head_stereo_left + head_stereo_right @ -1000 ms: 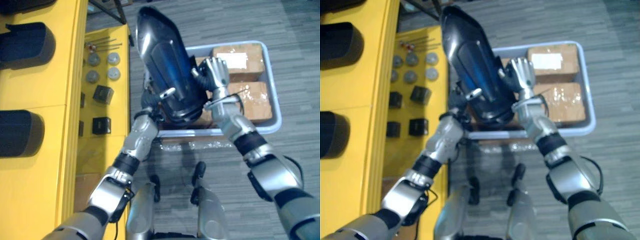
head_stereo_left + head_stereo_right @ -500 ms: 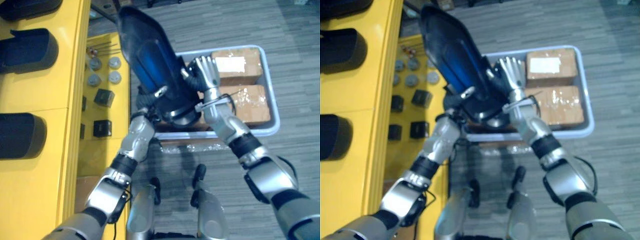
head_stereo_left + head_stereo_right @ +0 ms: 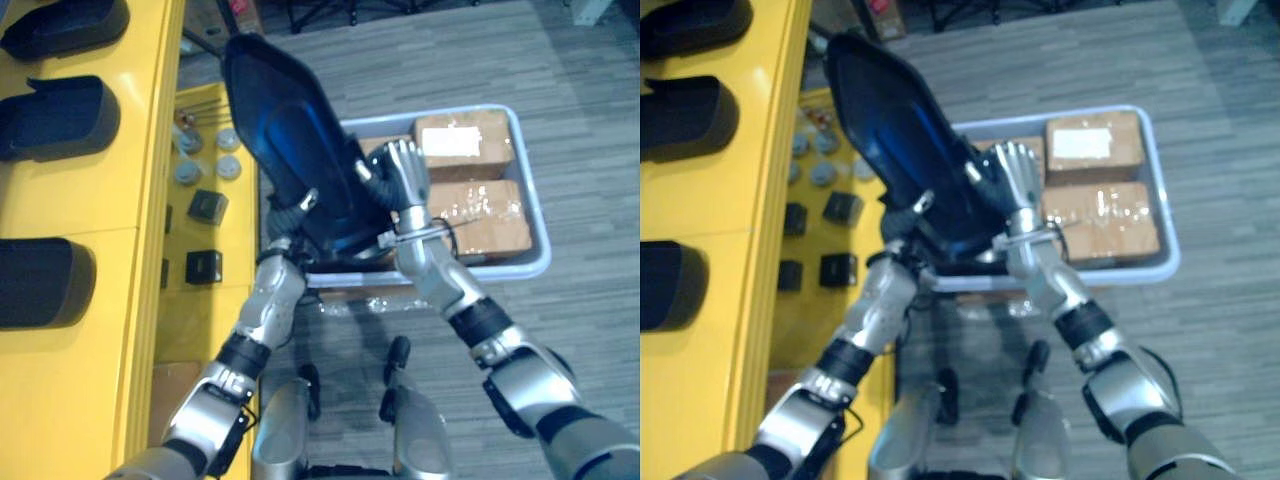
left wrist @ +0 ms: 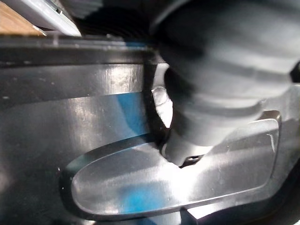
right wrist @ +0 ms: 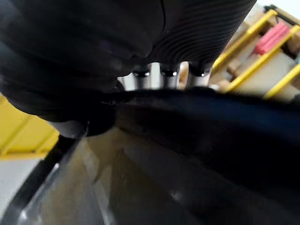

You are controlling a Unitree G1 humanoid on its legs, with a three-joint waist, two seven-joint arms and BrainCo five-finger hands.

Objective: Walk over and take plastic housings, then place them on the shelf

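Both arms are raised in front of the body, their forearms slanting towards each other as they climb. The left arm point(image 3: 262, 310) comes up bent at the elbow, its wrist under the dark ribbed cover. The left hand point(image 3: 301, 205) is tucked beneath the lower end of the plastic housing point(image 3: 290, 150), mostly hidden by it. The right arm point(image 3: 450, 295) rises at a slant to the opposite side. The right hand point(image 3: 400, 178) lies flat against the housing's flank, back of the hand outward, fingers point(image 3: 398, 155) straight and side by side, pressing in. The housing is between the two hands.
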